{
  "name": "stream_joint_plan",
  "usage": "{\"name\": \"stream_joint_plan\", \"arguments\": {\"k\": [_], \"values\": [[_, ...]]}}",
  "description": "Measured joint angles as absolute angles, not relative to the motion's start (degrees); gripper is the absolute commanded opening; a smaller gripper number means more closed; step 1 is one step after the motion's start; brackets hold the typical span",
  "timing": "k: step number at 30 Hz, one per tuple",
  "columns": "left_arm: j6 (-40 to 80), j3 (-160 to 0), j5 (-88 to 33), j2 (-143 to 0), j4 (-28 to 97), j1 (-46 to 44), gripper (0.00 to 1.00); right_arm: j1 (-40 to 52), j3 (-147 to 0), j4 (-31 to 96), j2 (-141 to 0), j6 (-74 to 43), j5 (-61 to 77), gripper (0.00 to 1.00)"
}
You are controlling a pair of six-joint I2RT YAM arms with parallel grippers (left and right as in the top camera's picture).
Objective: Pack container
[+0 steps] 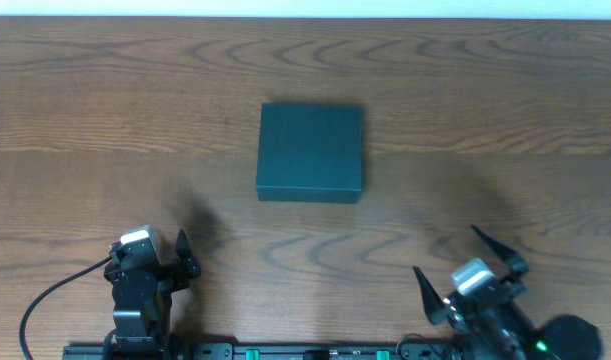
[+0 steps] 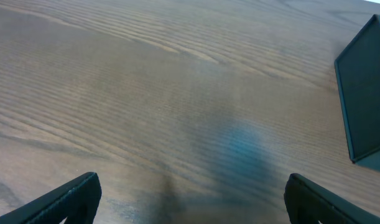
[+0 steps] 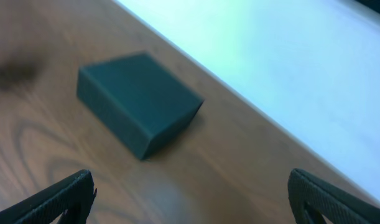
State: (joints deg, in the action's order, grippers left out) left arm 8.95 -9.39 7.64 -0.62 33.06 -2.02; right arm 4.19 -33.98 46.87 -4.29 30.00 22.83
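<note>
The container (image 1: pixel 310 152) is a dark teal square box. It lies shut in the middle of the wooden table. My left gripper (image 1: pixel 150 243) is open and empty near the front left edge, well short of the box. My right gripper (image 1: pixel 456 263) is open and empty near the front right edge, also apart from the box. In the left wrist view the box's corner (image 2: pixel 364 93) shows at the right edge, beyond the open fingers (image 2: pixel 193 200). In the right wrist view the box (image 3: pixel 137 99) lies ahead and left of the open fingers (image 3: pixel 190 200). No snack packets are in view.
The wooden table (image 1: pixel 105 120) fills the view, with its far edge along the top. In the right wrist view a pale surface (image 3: pixel 289 56) lies beyond the table edge. A black cable (image 1: pixel 45 300) runs from the left arm.
</note>
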Motion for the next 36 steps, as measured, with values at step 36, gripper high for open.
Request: {"name": "stream_joint_plan", "arguments": {"k": [36], "values": [[9.0, -9.4, 7.6, -0.6, 33.1, -2.0, 0.95, 4.2, -10.1, 41.5, -0.7, 24.6, 21.3, 0.99]]}}
